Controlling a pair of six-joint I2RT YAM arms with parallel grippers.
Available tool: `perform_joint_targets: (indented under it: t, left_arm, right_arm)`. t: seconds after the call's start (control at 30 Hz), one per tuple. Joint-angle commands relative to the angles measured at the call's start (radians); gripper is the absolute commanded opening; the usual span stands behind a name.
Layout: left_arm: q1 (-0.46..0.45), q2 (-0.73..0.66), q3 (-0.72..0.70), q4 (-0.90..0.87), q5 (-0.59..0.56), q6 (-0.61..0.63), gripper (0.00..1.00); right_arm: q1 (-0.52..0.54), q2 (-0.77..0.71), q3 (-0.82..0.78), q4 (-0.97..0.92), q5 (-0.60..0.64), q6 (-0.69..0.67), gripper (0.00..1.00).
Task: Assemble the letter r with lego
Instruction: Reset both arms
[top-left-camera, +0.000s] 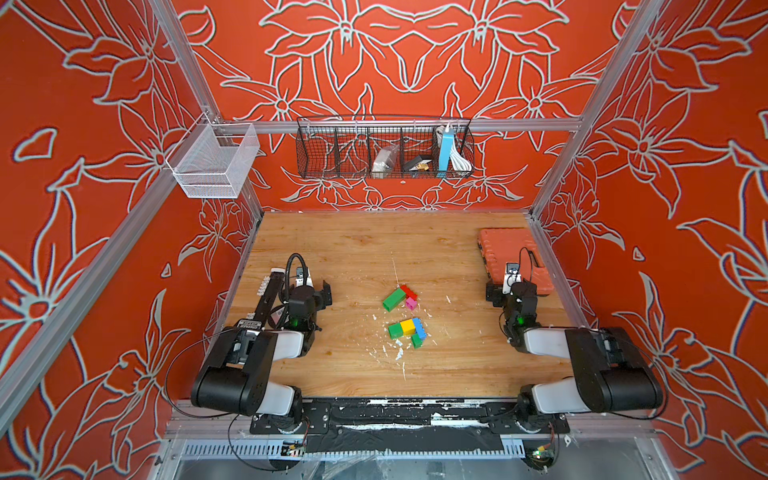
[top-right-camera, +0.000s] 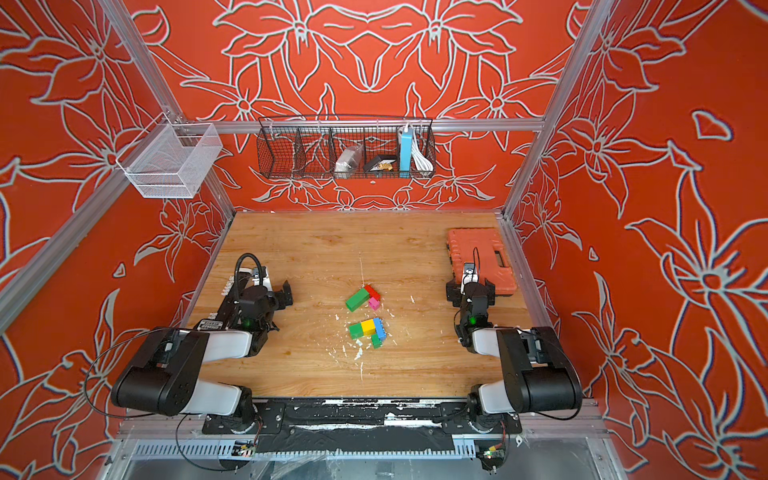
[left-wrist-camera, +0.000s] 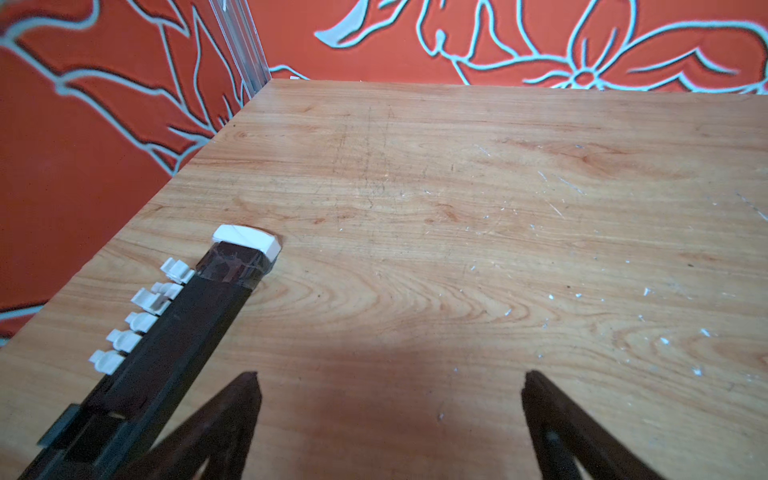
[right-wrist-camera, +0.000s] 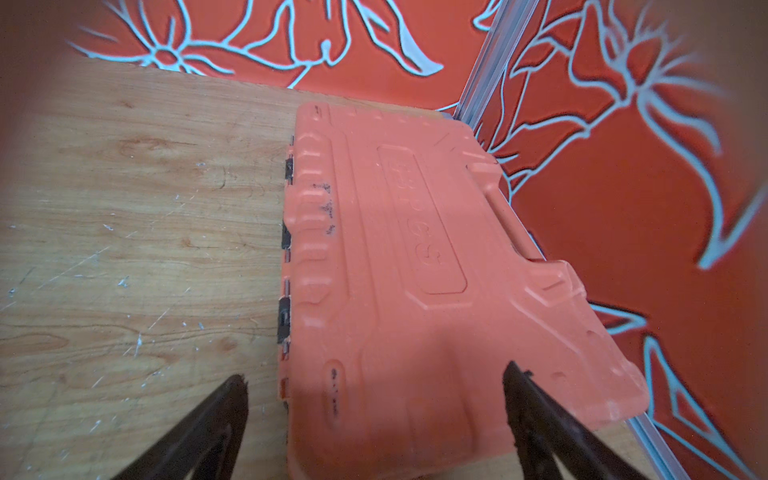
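Orange case (top-left-camera: 500, 243) partly behind right gripper (top-left-camera: 512, 291)

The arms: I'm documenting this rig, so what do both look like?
The left arm and right arm match: chunky black joint housings joined by white links, each with a small green light near the wrist and black cables looping out. The jaws are dark, flat and taper to points.
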Motion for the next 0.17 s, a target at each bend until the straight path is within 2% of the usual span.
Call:
perform_joint_targets:
  t: [0.0,0.13]
  left_arm:
    - [-0.004,-0.003,-0.005,0.031,-0.011,0.018,0.99]
    - [-0.004,-0.008,-0.011,0.039,-0.012,0.019,0.99]
  right_arm:
    - [-0.003,-0.008,0.011,-0.012,0.000,0.015,0.98]
    - [-0.004,-0.007,0.011,-0.012,0.000,0.015,0.98]
